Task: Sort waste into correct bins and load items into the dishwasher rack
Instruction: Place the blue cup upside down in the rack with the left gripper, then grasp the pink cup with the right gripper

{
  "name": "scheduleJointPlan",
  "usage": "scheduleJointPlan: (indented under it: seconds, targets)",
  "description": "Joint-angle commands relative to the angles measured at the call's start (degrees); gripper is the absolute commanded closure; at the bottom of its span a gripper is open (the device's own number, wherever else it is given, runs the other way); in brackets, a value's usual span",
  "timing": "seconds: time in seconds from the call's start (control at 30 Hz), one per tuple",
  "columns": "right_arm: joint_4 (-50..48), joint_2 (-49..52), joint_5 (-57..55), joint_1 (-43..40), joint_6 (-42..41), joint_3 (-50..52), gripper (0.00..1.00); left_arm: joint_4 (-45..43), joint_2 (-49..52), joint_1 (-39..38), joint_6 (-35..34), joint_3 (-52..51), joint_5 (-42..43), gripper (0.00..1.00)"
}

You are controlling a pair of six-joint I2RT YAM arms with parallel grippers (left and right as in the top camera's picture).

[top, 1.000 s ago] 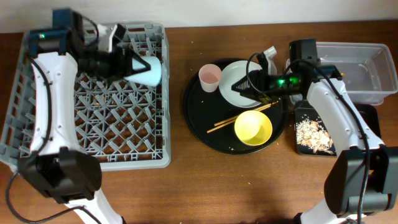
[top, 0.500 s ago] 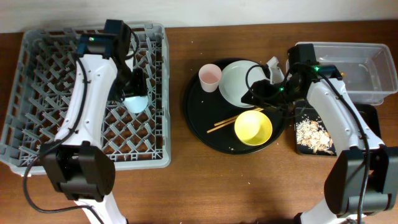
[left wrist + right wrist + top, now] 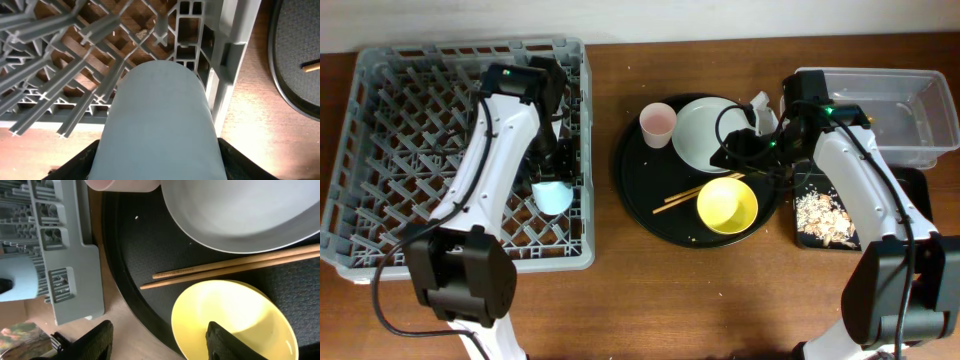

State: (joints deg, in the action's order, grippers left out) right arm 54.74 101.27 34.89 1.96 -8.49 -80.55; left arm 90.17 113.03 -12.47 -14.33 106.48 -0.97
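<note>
Right, my left arm rises from its base at 6 o'clock, folds over near the rack's far rim and doubles back, so the left gripper point(image 3: 552, 172) points toward 6 o'clock, clenched around the light blue cup point(image 3: 553, 196). The cup, smooth, matte and round-sided, is at about 4 o'clock in the dishwasher rack point(image 3: 380, 150), a grey plastic lattice of diagonal ribs and upright pegs, just inside its right wall. My right arm reaches toward 9 o'clock, elbow bent, and the right gripper point(image 3: 160, 345) hangs spread and empty over the round black tray point(image 3: 640, 200), which is finely pebbled. One finger is above the glossy yellow bowl point(image 3: 727, 206), the other outside its rim. Thin wooden chopsticks point(image 3: 695, 194) lie between the bowl and the shallow grey plate point(image 3: 705, 130). The pale pink cup point(image 3: 657, 123) stands at the tray's 11 o'clock.
</note>
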Motion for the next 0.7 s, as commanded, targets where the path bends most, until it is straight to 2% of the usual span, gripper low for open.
scheduleJointPlan:
  seconds: [0.0, 0.1, 0.2, 0.23, 0.43, 0.63, 0.67]
  targets:
    - [0.37, -0.42, -0.98, 0.0, 0.79, 0.24, 0.39, -2.82, -1.09, -2.49, -2.38, -6.1, -0.61, 0.64]
    - [0.85, -0.42, -1.11, 0.0, 1.05, 0.24, 0.39, -9.49, -1.09, -2.78, -2.89, -11.74, -0.79, 0.63]
    - [1.46, -0.42, -1.11, 0.0, 1.05, 0.24, 0.39, -13.16, -1.07, -2.38, -3.02, -12.85, -1.14, 0.63]
    - [1.62, -0.42, -1.11, 0.0, 1.03, 0.24, 0.39, -14.01, -1.09, -2.38, -3.02, -12.85, -1.75, 0.58]
    - [1.64, -0.42, -1.11, 0.0, 1.03, 0.24, 0.39, -14.19, -1.81, -2.38, -2.99, -9.81, -2.08, 0.58]
    - [1.6, -0.42, -1.11, 0.0, 1.03, 0.24, 0.39, -14.73, -3.89, -2.38, -3.02, -9.16, -8.07, 0.57]
    - [1.6, -0.42, -1.11, 0.0, 1.03, 0.24, 0.39, -14.67, -3.89, -2.4, -3.02, -9.16, -8.07, 0.51]
